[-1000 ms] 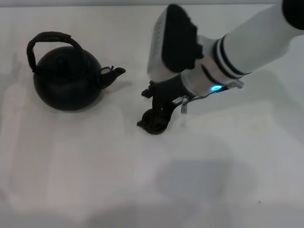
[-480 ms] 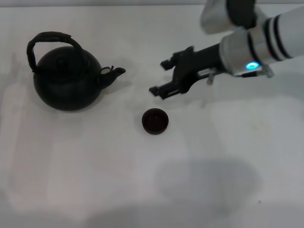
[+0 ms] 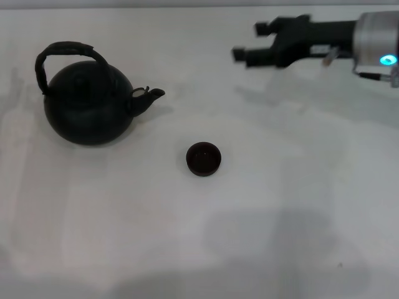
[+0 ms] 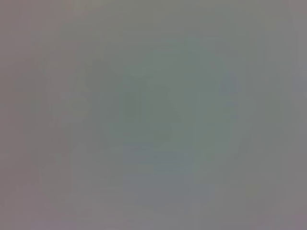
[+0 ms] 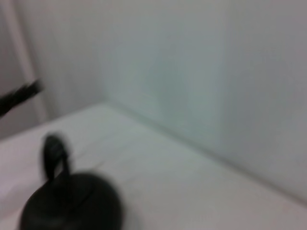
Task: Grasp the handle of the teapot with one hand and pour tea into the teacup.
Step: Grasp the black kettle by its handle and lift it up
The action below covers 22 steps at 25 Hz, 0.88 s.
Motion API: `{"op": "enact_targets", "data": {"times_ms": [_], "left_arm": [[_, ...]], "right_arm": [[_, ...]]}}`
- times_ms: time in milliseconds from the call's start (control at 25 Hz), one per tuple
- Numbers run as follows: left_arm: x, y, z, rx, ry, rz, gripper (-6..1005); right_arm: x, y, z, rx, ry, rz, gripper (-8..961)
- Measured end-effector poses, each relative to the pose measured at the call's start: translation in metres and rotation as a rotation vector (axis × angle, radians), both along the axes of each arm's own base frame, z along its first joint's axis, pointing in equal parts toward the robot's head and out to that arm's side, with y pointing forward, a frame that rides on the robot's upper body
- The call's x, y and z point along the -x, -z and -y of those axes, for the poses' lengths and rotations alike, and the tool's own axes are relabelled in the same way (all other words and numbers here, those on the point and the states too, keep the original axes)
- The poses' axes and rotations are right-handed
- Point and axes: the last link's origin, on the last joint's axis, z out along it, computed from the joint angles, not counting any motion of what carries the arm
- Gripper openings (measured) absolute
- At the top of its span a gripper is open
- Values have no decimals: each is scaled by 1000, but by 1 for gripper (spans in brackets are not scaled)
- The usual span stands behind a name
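The round matte black teapot [image 3: 89, 111] sits at the left of the white surface [image 3: 280, 205], its rough dark arched handle [image 3: 65, 51] upright and its stubby spout [image 3: 149, 96] pointing right. The small dark round teacup [image 3: 203, 158] stands apart from it, near the middle, with bare surface all round. The right hand [image 3: 250, 42] hovers high at the far right edge, fingers spread, holding nothing. The left hand is out of view.
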Motion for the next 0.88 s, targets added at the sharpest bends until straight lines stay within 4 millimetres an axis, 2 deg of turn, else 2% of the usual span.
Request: {"op": "enact_targets", "data": {"times_ms": [320,440,480,520,680,880], "left_arm": [[6,-1,3,14,-22,-17,817],[8,1,5,30,-33,-21,817],[9,2,5,33,-34,-22,817],[9,3,6,42,-32,-25,817],[10,8,11,101,-11,-38,817],[16,8,32,137,18,-50,816]], "right_arm": [[-57,-43,-16,-336,165,-228,849],[-81,-55,-16,-503,208,-274,846],[-94,-62,-14,-627,215,-281,845],[-94,-62,-14,-627,215,-281,845],[-119,-73,-6,-841,255,-264,845],[-137,-80,-1,-932,321,-231,845]]}}
